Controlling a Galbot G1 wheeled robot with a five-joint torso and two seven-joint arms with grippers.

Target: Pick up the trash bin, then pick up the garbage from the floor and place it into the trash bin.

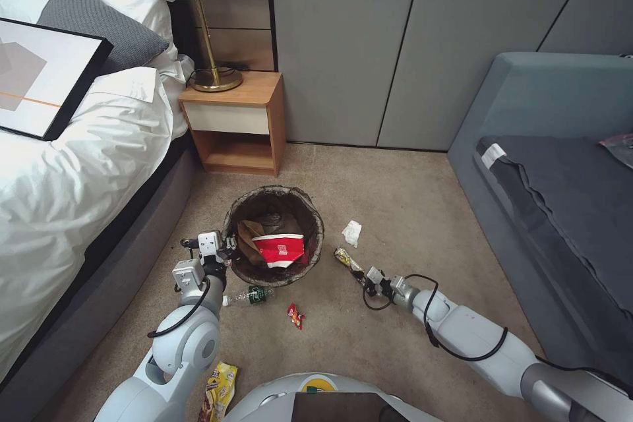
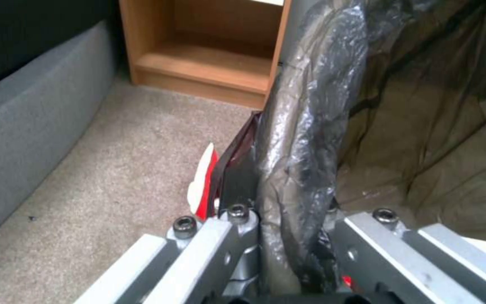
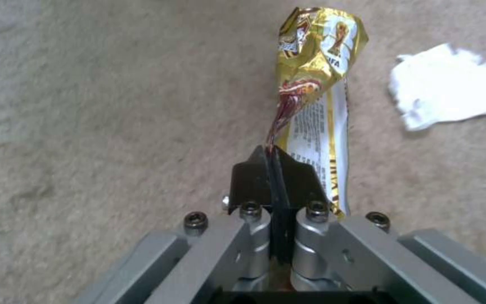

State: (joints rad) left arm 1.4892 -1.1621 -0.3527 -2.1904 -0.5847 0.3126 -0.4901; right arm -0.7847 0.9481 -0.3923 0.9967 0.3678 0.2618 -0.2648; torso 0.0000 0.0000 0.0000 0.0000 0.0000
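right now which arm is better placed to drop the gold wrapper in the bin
Right. The right gripper is shut on the gold wrapper, beside the bin. The left gripper is clamped on the bin's rim.

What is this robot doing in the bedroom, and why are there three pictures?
It is a robot with two arms, tidying up. The big picture comes from a camera on its head, looking down at the carpet. The other two come from cameras on its wrists.

The left gripper pinches the rim of the trash bin, which it holds up off the floor beside the bed. A red-and-white paper cup is already inside. The right gripper is shut on a gold candy wrapper.

On the carpet lie a white tissue, a small bottle, a tiny red wrapper and a yellow snack bag.
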